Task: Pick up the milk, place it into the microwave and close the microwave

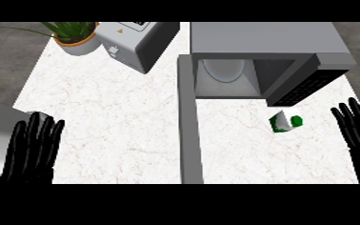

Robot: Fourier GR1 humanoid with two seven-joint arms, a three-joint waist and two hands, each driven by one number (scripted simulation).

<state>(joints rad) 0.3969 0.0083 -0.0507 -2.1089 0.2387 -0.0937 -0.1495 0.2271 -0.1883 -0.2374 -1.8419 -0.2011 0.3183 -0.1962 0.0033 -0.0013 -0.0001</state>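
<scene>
The worktop [105, 109] looks like smooth white stone with thin veins. The microwave [267, 40] looks like dull grey metal. The milk [285, 122] looks like a paper carton. Both hands look dull black.

Milk [285, 122] tilted on counter; microwave [262, 59] open

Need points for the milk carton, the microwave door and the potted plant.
milk carton [285, 122]: head view, on its white and green side.
microwave door [190, 138]: head view, on the grey edge of the open door.
potted plant [79, 45]: head view, on the pot's wall.
</scene>
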